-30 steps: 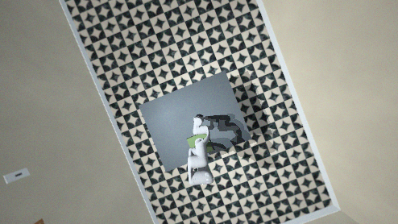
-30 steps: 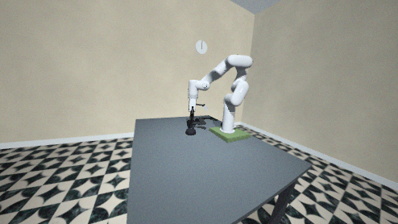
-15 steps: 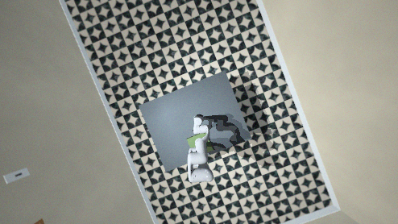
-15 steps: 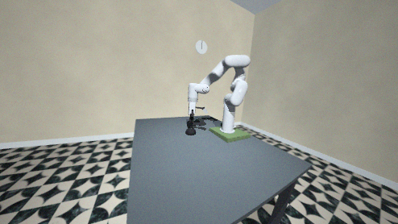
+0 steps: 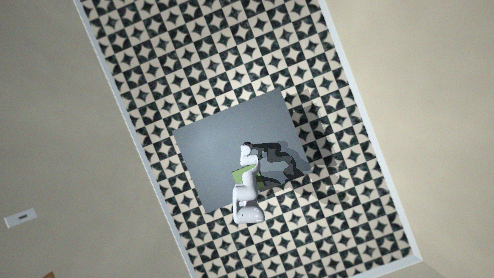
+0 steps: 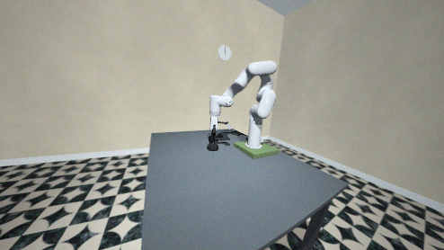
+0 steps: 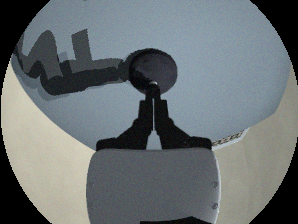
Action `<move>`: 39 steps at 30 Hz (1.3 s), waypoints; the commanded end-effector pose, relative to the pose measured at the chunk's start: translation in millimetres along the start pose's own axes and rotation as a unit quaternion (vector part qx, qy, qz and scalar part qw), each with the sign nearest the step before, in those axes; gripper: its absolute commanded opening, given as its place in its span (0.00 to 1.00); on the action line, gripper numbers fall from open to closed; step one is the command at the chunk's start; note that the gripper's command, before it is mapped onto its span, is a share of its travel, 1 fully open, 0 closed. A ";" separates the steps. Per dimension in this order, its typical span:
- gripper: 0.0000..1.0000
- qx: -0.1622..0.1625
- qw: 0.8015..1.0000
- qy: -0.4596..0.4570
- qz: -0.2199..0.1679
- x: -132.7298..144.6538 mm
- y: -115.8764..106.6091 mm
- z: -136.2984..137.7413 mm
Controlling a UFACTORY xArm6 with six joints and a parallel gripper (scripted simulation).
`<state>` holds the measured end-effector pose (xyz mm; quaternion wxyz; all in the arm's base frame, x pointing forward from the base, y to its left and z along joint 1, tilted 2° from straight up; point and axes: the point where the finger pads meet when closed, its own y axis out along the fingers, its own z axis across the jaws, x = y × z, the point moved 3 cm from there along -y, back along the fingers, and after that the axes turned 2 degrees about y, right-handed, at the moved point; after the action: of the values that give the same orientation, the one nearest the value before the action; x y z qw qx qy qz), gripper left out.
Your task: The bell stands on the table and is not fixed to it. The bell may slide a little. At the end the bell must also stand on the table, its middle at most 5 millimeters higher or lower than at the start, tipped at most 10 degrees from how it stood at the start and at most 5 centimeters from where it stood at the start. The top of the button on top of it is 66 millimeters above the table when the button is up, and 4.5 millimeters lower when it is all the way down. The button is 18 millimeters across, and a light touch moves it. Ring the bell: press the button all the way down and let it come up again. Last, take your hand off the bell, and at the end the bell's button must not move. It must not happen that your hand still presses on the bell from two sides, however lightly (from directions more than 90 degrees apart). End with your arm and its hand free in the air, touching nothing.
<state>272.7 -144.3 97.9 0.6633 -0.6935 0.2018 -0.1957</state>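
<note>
Pressing bell (image 7: 153,70) button with fingers-together gripper (image 7: 153,90), probably needing full depression, then lifting off.

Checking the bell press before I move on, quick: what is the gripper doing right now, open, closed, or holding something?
Gripper: closed, holding nothing; its shut fingertips are over the middle of the bell.

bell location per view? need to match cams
Top: not visible, hidden under the arm's wrist near the table's middle.
Exterior: bell, small and dark, on the table left of the green base plate, under the shut gripper.
Wrist: dark dome at the fingertips, upper centre.
Shared landmark: grey table.
</note>
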 end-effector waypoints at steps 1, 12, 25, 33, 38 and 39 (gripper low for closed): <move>0.00 0.000 1.000 0.000 -0.002 1.4 1.1 0.1; 0.00 0.000 1.000 0.000 -0.002 1.4 1.6 0.1; 0.00 0.000 1.000 0.000 -0.002 1.4 6.0 0.1; 0.00 0.000 1.000 0.000 -0.002 1.4 11.4 0.1; 0.00 0.000 1.000 0.000 -0.002 1.4 11.6 0.1; 0.00 0.000 1.000 0.000 -0.002 1.4 11.6 0.1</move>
<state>272.5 -144.8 85.6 0.6634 -0.6935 0.2019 -0.1956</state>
